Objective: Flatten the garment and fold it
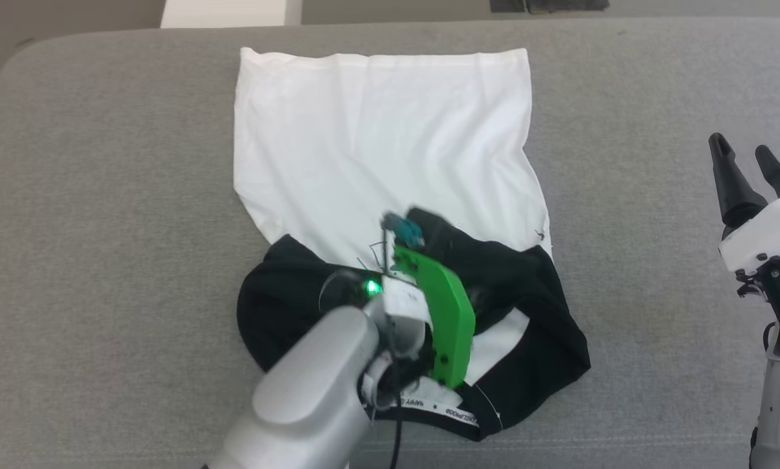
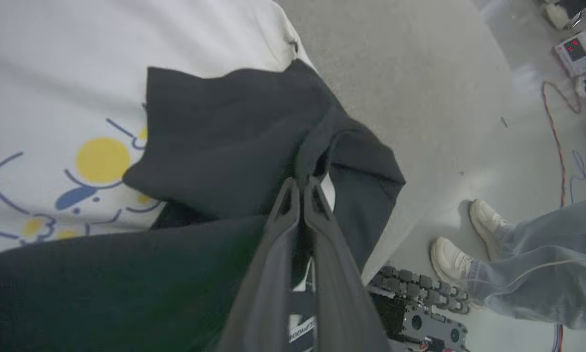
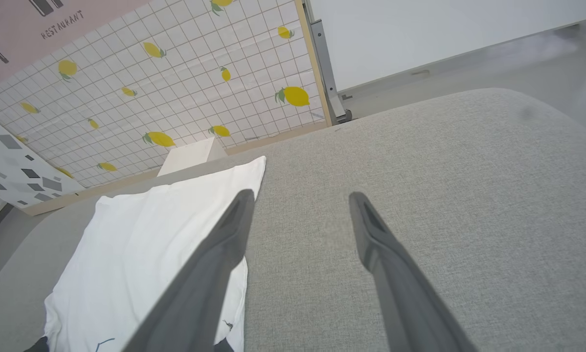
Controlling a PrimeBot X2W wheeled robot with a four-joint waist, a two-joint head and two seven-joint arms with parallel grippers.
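Grey fabric surface (image 1: 103, 260), spanning nearly the whole head view. The garment (image 1: 377, 143), at the centre of that surface: white body spread fairly flat with the hem toward the far side, collar end toward the near edge, light creases across the white panel. Pale left forearm (image 1: 312, 391) with green wrist cover (image 1: 445, 319), reaching from the near edge over the collar end. A person's legs in light jeans (image 2: 542, 264) and pale shoes (image 2: 452, 259), standing on the floor beyond the surface edge in the left wrist view. Black sleeves (image 2: 224, 146), bunched at the near end, one folded inward over the chest and partly covering the print. Left fingers (image 2: 283, 215), pressed together and pinching a ridge of that black sleeve cloth. Right fingers (image 1: 728, 176), spread wide with nothing between them, above bare surface right of the garment and well apart from it. Blue-line print with yellow circle (image 2: 102, 160), on the white chest just beside the folded sleeve. Lettered neck tape (image 1: 448, 410), along the collar at the near edge.
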